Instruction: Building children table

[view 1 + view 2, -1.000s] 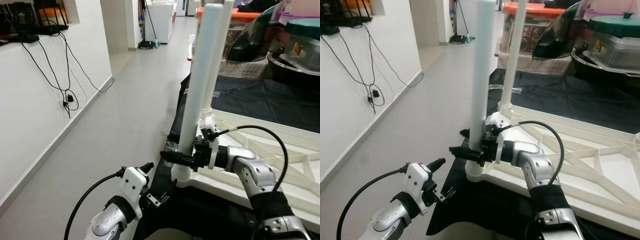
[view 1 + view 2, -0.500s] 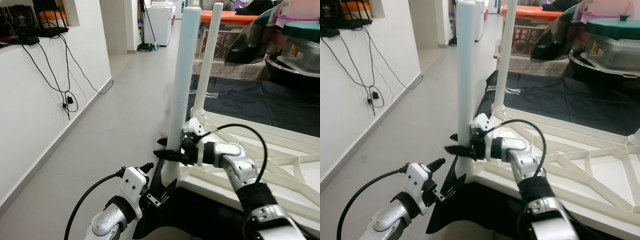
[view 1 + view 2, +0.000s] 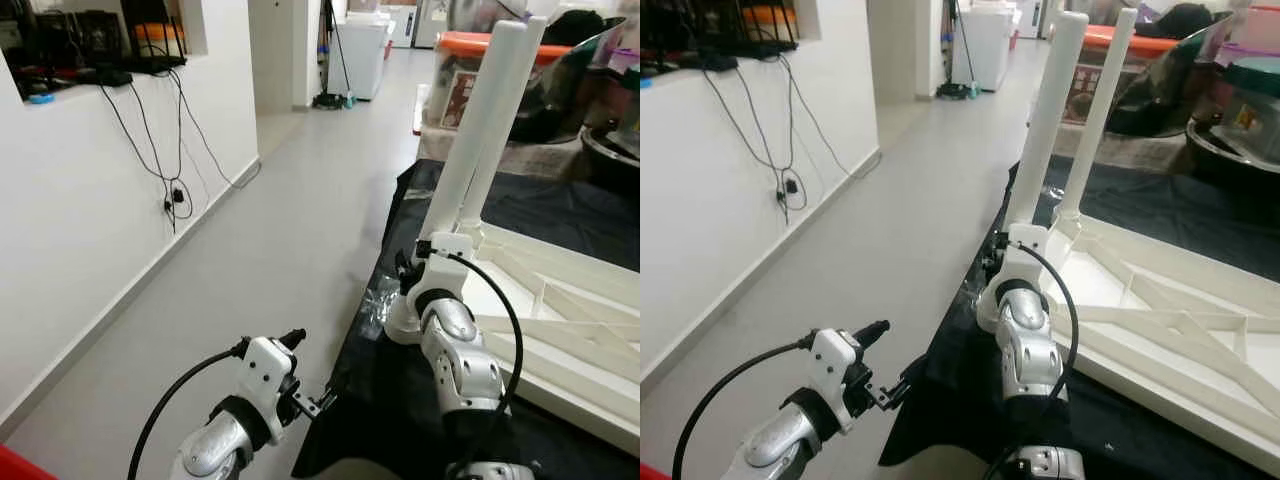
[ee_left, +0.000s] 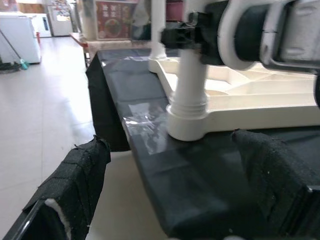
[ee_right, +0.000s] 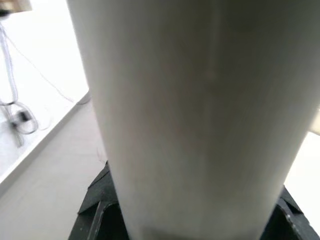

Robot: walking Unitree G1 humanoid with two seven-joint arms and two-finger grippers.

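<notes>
A pale tiled floor (image 3: 270, 200) runs open down a hallway on the left, bounded by a white wall (image 3: 80, 210) with dangling black cables (image 3: 165, 150). On the right an upturned white plastic children's table (image 3: 1160, 300) lies on a black sheet (image 3: 390, 370), its near left corner close to the sheet's edge — beyond that, free floor. Two white table legs stand up from it: the near leg (image 3: 1045, 110) in the corner socket, the far leg (image 3: 1095, 110) just behind. The right gripper (image 3: 408, 275) is clamped low on the near leg; its wrist view has the leg pressed close between the black fingers (image 5: 97, 215). The left gripper (image 4: 175, 200) hovers above table height just left of the sheet, fingers (image 4: 75, 175) spread apart, and its view alone shows the ribbed collar (image 4: 187, 107) at the leg's base. Lidded storage tubs (image 3: 470, 60) sit far right, contents unclear.
</notes>
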